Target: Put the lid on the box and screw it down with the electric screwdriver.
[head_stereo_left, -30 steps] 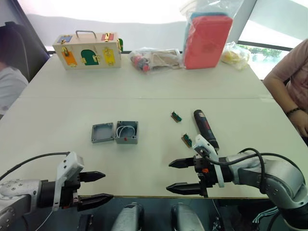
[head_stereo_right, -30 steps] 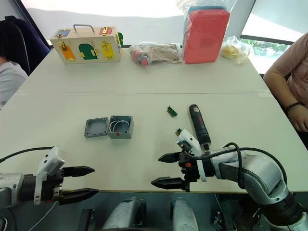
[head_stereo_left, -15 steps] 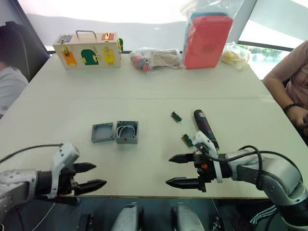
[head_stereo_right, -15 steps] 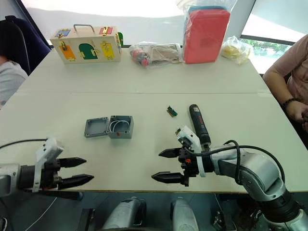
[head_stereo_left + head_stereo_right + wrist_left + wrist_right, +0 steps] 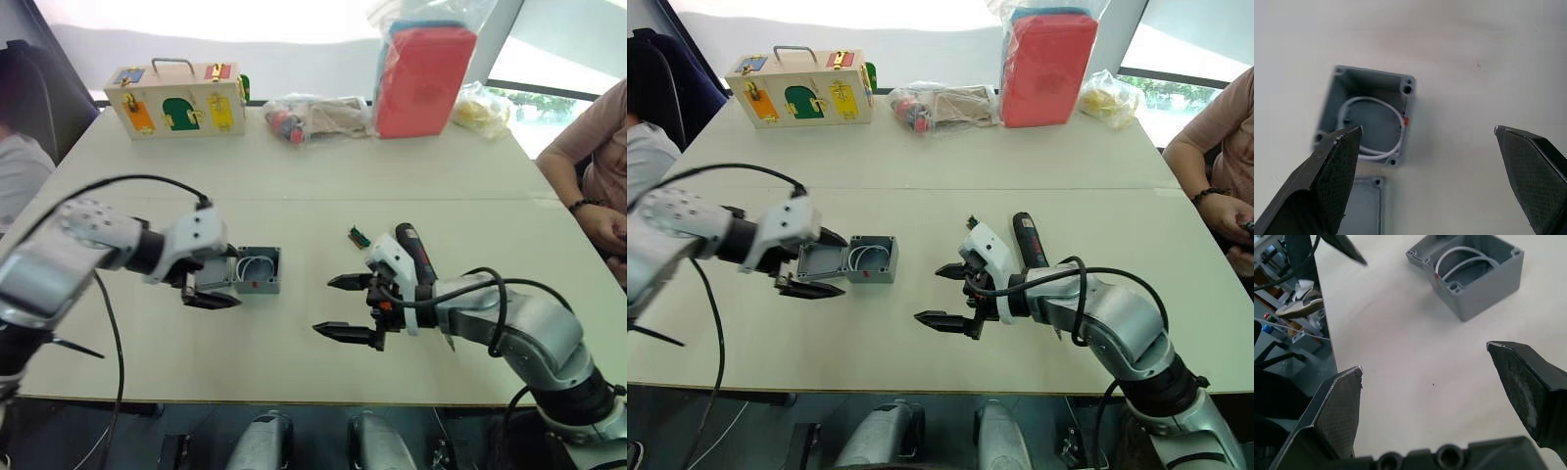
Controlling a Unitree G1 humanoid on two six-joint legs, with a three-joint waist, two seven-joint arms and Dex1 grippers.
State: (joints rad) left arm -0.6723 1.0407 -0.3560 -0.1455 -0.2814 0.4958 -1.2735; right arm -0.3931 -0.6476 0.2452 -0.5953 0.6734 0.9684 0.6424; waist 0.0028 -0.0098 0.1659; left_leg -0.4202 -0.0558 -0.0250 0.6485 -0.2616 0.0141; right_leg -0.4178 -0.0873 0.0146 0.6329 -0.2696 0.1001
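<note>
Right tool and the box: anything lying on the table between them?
No. In the left eye view the table is bare between the right tool and the box. The right wrist view shows the same bare stretch.

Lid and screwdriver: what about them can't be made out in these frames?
- The lid: in the eye views the left gripper straddles it, so whether a finger touches it is unclear; the left wrist view cuts it at the edge.
- The electric screwdriver: its near end and bit are hidden behind the right gripper and arm.
- The box: its corner screw holes are too small in the eye views.
</note>
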